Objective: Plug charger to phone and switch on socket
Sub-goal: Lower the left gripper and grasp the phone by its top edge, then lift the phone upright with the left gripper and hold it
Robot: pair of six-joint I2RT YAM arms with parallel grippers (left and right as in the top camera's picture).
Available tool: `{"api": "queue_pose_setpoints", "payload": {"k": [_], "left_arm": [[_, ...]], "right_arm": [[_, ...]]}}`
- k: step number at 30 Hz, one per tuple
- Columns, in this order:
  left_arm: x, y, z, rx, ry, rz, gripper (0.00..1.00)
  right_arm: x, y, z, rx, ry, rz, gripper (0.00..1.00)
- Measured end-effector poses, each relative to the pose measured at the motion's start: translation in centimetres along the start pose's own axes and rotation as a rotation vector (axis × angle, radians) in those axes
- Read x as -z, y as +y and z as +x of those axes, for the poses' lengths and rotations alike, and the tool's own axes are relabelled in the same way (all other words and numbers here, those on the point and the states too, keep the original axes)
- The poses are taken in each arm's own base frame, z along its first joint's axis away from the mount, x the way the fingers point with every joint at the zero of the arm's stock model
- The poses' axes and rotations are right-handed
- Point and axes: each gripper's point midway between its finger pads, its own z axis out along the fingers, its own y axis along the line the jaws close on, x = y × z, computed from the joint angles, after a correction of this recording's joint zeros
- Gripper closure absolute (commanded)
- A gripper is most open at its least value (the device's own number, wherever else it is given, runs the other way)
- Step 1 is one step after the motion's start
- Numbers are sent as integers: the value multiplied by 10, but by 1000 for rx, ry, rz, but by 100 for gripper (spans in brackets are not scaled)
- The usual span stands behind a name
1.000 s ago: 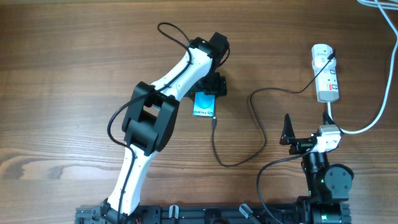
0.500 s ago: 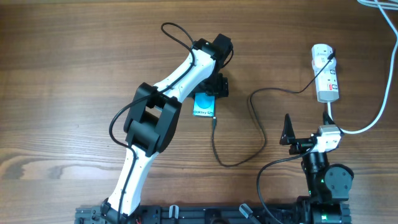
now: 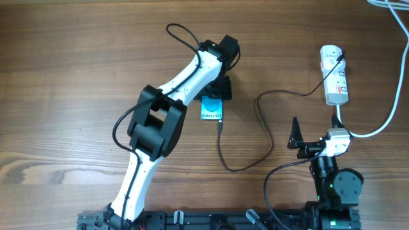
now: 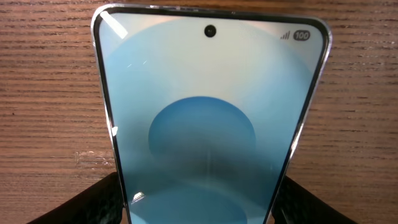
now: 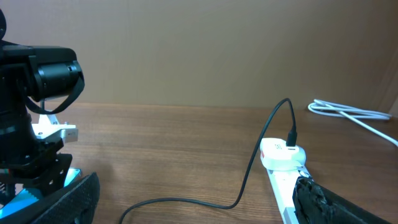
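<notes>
- Grip first: my left gripper [image 3: 217, 94] reaches out over the brown wooden table [image 3: 77, 76], and its dark fingers [image 4: 87, 202] press against both long edges of the cyan-screened flat smartphone [image 3: 211, 108]. I hold it that way to pick it up off the table.
- The smartphone lies screen up, with its lettered end turned towards my base. That end faces the tiny connector tip [image 3: 219, 124], which sits just beside it; whether the two touch is too small to tell.
- From that tip the thin dark charger cable [image 3: 218, 144] loops loosely across the table to the white oblong power strip [image 3: 335, 80]. Its white plug [image 5: 291, 137] head already stands in the strip's far end.
- My right gripper [image 3: 297, 135] hangs near my base with its jaws spread wide and holding nothing. I judge it is kept free to bring the tip in.
- The strip's thick white cord [image 3: 383, 124] trails off to my right, well apart from the phone.
</notes>
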Motion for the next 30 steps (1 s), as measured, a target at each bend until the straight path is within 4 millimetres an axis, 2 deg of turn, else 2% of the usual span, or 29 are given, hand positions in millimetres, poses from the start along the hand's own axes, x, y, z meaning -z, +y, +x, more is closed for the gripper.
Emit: {"api": "queue_pose_setpoints", "payload": {"k": [11, 15, 18, 21, 23, 26, 30], "left_arm": [[1, 2, 2, 1, 10, -6, 32], [11, 6, 8, 18, 40, 22, 32], [38, 10, 8, 50, 47, 98, 32], [80, 16, 16, 102, 89, 232, 31], [98, 16, 25, 131, 142, 321, 32], [126, 3, 36, 144, 242, 527, 32], [177, -21, 48, 107, 382, 905, 32]], "right_arm": [[0, 0, 0, 0, 0, 0, 0], [0, 0, 0, 0, 0, 0, 0], [0, 0, 0, 0, 0, 0, 0], [0, 0, 0, 0, 0, 0, 0], [0, 0, 0, 0, 0, 0, 0], [0, 0, 0, 0, 0, 0, 0], [0, 0, 0, 0, 0, 0, 0]]}}
